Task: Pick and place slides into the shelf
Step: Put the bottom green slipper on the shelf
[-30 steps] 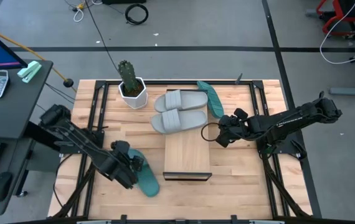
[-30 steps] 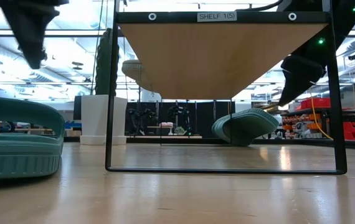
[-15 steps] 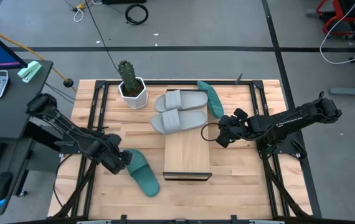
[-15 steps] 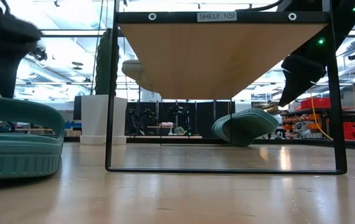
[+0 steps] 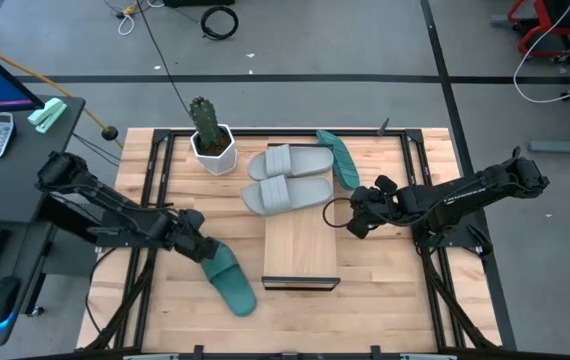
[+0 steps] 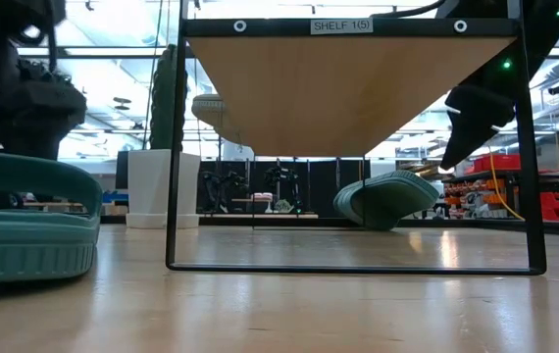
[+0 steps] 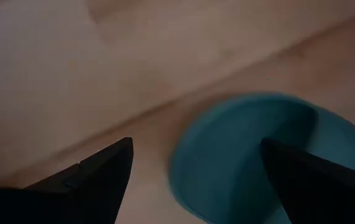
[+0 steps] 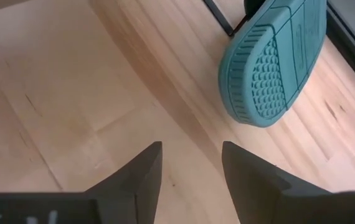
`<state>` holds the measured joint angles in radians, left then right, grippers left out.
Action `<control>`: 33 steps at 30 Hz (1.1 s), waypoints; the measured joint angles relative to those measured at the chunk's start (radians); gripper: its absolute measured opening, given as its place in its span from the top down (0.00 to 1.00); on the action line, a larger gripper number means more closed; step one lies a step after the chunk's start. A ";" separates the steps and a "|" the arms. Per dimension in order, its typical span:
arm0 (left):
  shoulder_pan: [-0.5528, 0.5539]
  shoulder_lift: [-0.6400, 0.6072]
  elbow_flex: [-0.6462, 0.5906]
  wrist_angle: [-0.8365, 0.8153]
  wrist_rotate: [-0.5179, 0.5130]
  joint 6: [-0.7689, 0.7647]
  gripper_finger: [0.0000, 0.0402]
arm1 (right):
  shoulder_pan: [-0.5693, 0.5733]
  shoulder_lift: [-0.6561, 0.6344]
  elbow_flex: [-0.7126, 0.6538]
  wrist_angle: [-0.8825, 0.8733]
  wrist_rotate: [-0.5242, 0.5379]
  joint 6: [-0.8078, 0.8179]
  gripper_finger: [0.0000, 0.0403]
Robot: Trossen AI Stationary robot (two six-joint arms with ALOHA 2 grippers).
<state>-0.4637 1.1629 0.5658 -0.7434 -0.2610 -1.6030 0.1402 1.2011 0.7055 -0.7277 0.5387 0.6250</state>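
Grey slides sit on the shelf; we see both teal ones on the table, both claws released.

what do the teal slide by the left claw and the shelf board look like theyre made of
The teal slide looks like moulded rubber or foam: one piece, matte, rounded edges; its mate shows a nubbed, moulded tread. The shelf looks like light wood or wood veneer, with visible grain and a smooth satin face, on a thin black frame, probably metal. The open left claw is beside the slide.
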 joint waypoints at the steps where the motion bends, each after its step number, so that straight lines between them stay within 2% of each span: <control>1: 0.014 0.000 -0.001 -0.008 0.002 0.014 0.12 | 0.000 0.000 0.000 0.000 -0.005 0.000 0.57; 10: 0.092 0.000 -0.002 0.045 0.085 0.154 0.12 | 0.000 0.000 0.000 0.000 -0.021 0.000 0.57; 14: 0.104 0.000 -0.038 0.057 0.108 0.160 0.12 | 0.000 0.000 0.000 0.000 -0.021 0.000 0.57; 18: 0.108 0.000 -0.105 0.179 0.165 0.156 0.12 | 0.000 0.000 0.000 0.000 -0.021 0.000 0.57; 24: 0.113 -0.002 -0.130 0.222 0.170 0.149 0.12 | 0.000 0.000 0.000 0.000 -0.020 0.000 0.57; 28: 0.114 0.000 -0.123 0.209 0.171 0.157 0.20 | 0.000 0.000 0.000 0.001 -0.020 0.000 0.57; 33: 0.114 0.001 -0.124 0.220 0.171 0.150 0.40 | 0.000 0.000 0.000 0.003 -0.020 0.000 0.57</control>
<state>-0.3496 1.1639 0.4414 -0.5236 -0.0898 -1.4525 0.1400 1.2015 0.7055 -0.7250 0.5184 0.6254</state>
